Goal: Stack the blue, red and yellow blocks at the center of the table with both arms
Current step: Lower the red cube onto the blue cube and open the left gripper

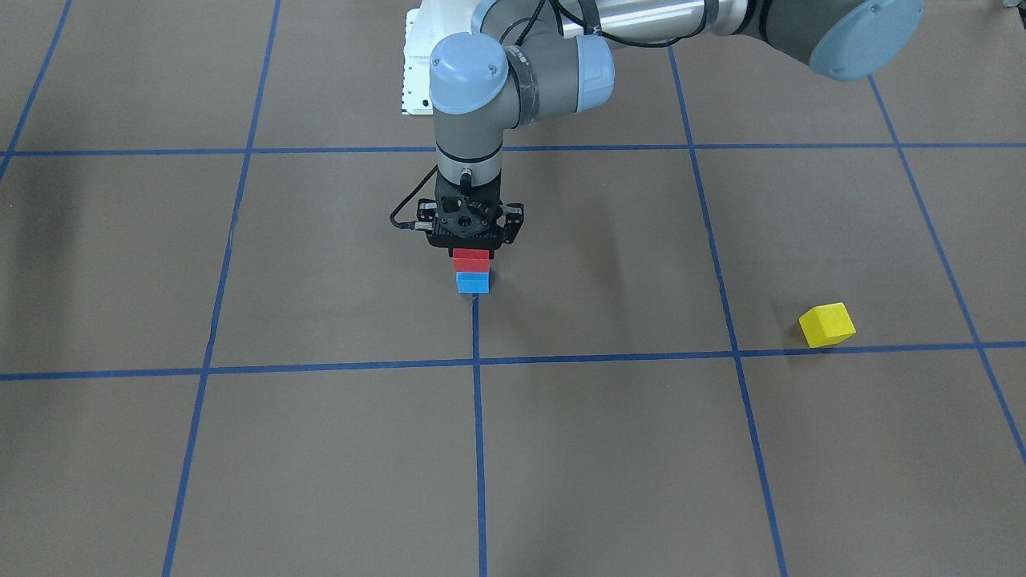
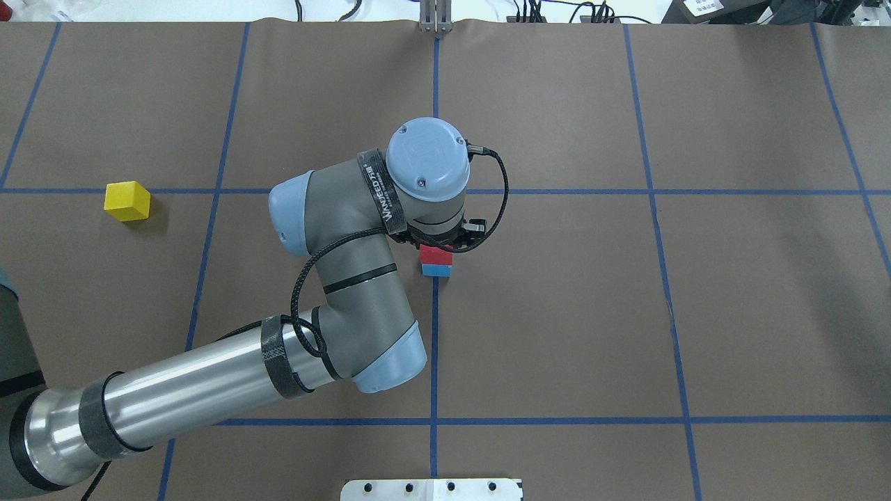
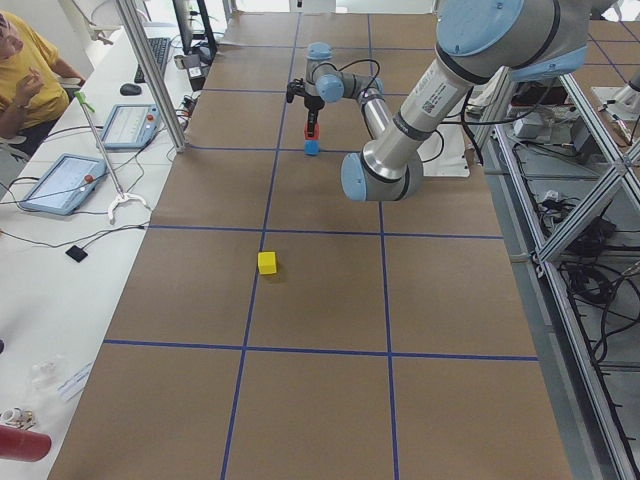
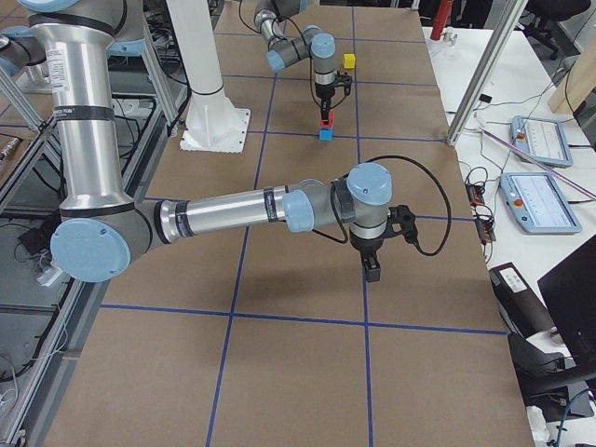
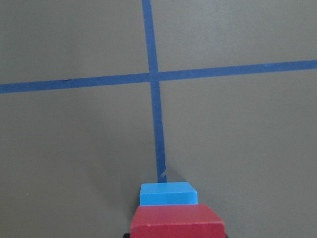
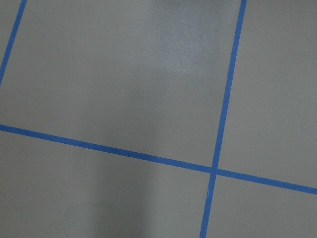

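Note:
At the table's (image 1: 641, 449) center the red block (image 1: 470, 260) is held just above the blue block (image 1: 473, 282), on a blue tape line. My left gripper (image 1: 471, 256) points straight down over this pair, shut on the red block; its fingers are mostly hidden under its own body. The left wrist view shows the red block (image 5: 177, 222) close up, with the blue block (image 5: 168, 194) beneath it. The yellow block (image 1: 827, 324) lies alone far off on my left side, also visible overhead (image 2: 127, 201). My right gripper (image 4: 372, 270) hangs over bare table away from the pair; I cannot tell its state.
The white pedestal (image 1: 417, 72) stands behind the red and blue blocks at my base. Beside the table's far edge run metal poles (image 3: 150, 75) and a bench with tablets (image 3: 62, 182), where a person (image 3: 25, 75) sits. The right wrist view shows only brown surface and tape lines.

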You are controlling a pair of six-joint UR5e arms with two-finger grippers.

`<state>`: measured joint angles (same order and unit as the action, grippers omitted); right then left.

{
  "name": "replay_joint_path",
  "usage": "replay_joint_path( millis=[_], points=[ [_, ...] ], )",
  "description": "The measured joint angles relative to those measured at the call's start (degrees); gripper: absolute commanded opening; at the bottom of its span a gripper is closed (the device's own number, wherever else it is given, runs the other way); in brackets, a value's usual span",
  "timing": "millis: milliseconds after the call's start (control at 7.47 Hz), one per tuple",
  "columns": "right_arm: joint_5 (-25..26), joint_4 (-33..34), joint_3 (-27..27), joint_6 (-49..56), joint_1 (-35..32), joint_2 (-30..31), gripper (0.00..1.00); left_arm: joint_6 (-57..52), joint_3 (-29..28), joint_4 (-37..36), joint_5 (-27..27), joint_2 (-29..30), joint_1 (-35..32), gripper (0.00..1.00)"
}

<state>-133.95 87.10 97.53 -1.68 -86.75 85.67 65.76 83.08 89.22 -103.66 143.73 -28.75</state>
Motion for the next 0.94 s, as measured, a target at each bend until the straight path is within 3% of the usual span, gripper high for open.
replay_joint_path(
  millis=[402,804,938],
  points=[
    [0.02,0.00,0.01,-0.08,0.00,-0.03,1.00,0.70,-0.82,0.87,0.04,0.04,0.00,0.34],
    [0.02,0.00,0.01,-0.10,0.00,-0.09,1.00,0.69,-0.97,0.96,0.06,0.06,0.00,0.36],
    [0.04,0.02,0.02,-0.13,0.00,-0.12,1.00,0.69,-0.98,0.98,0.29,0.08,0.00,0.59]
  ],
)
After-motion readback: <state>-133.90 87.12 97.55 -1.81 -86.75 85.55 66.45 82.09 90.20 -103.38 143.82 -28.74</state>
